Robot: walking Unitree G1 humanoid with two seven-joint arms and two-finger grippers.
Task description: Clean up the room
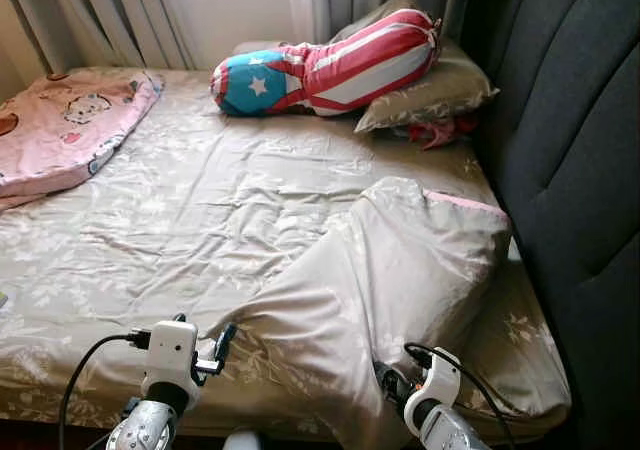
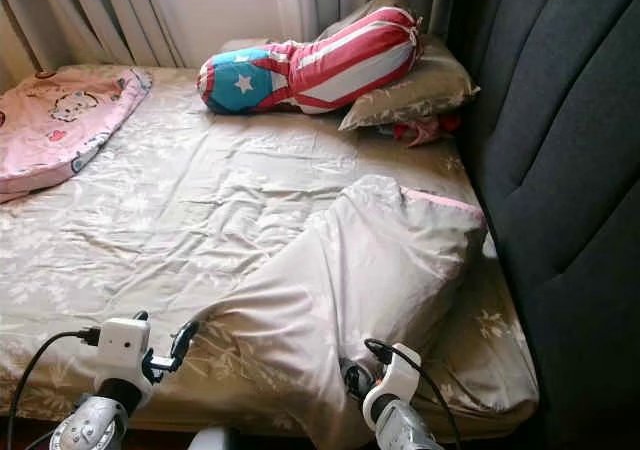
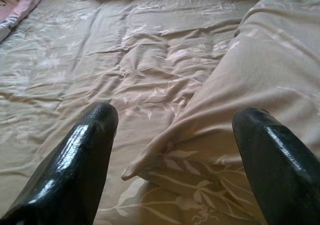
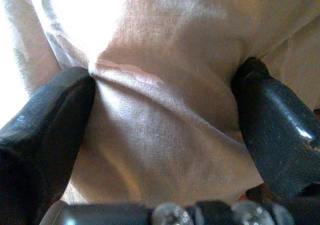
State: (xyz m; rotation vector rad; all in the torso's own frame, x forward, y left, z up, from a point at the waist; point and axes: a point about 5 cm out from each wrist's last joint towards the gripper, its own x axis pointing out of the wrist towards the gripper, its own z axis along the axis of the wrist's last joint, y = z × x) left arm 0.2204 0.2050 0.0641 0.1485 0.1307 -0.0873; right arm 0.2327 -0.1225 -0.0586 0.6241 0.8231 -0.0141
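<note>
At the bed's near edge the right gripper [image 4: 162,130] pinches a fold of the big beige pillow's case [image 1: 390,270], the left gripper [image 3: 175,150] gapes wide by its corner, likely next to grip; farther lies a striped bolster [image 1: 320,65].

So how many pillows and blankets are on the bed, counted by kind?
Pillows: 3 — the big beige pillow in a floral case, the olive-grey floral pillow by the headboard, and the red, white and blue star-and-stripe bolster.
Blankets: 1 — the pink cartoon-print quilt.
Small red cloth thing under the olive pillow: 1.
Total: 5.
</note>
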